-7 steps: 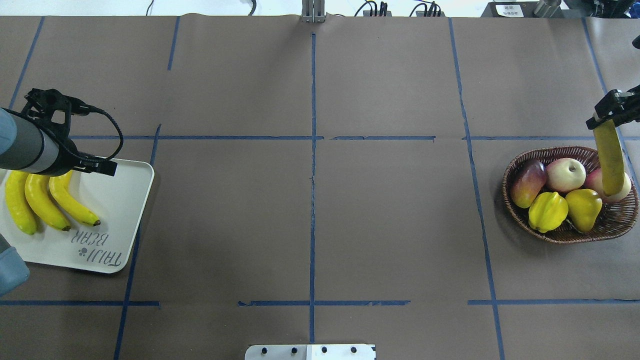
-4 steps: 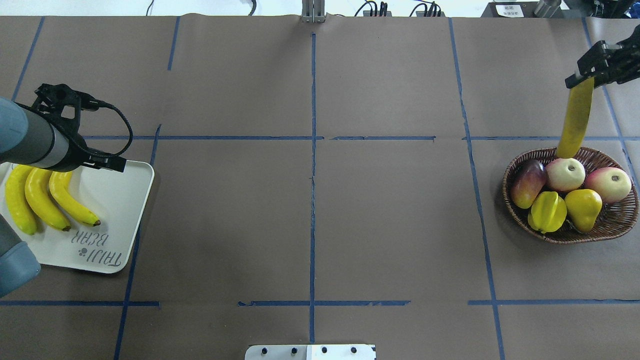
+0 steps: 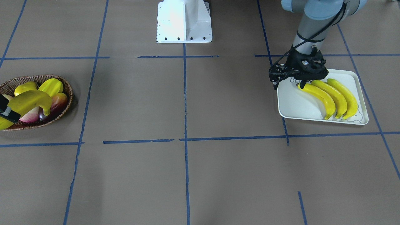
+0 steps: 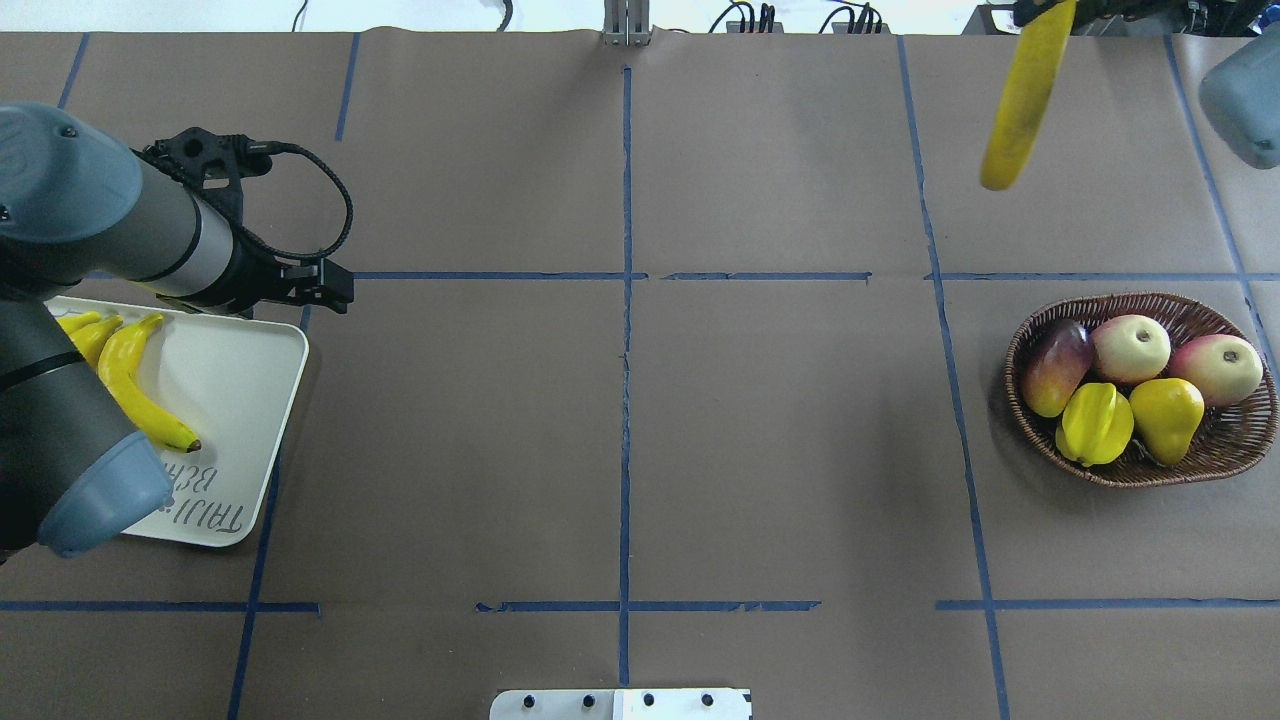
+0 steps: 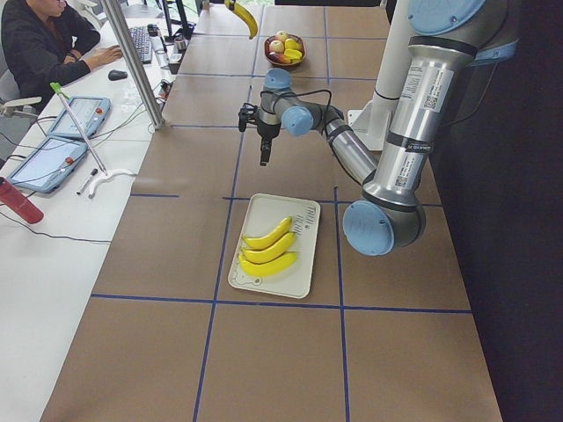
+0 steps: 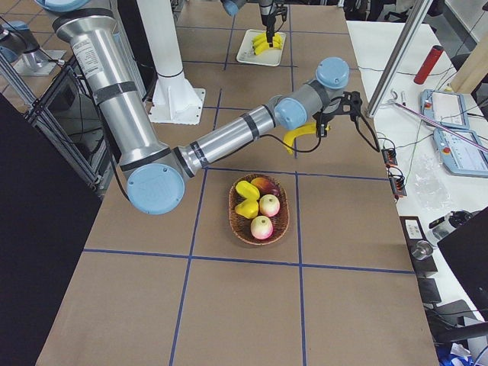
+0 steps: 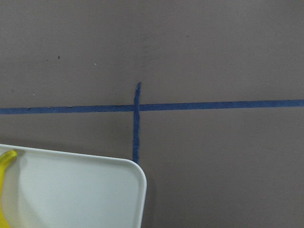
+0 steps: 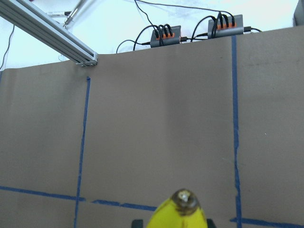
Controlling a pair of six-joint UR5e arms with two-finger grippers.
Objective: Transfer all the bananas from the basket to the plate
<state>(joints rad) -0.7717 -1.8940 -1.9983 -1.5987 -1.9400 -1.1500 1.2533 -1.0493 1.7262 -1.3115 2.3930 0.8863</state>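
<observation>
Change: the fourth banana [image 4: 1022,100] now hangs high over the far right of the table [image 4: 780,420], clear of the basket [image 4: 1130,478]; a second ago it hung over the basket's fruit.
Right gripper [image 6: 320,126]: fingers clamped on the banana's upper end.
Left gripper [image 4: 330,285]: has risen off the plate [image 4: 240,400] and carries nothing; the fingers are wide open.
Plate: three bananas [image 3: 328,95], side by side.
Basket: other fruit [image 4: 1130,350] only.
Task status: judged one carry to the left short of complete.

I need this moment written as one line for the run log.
right tool: banana held in air, away from basket | left tool: open, empty, by plate | plate: three bananas | basket: other fruit only
</observation>
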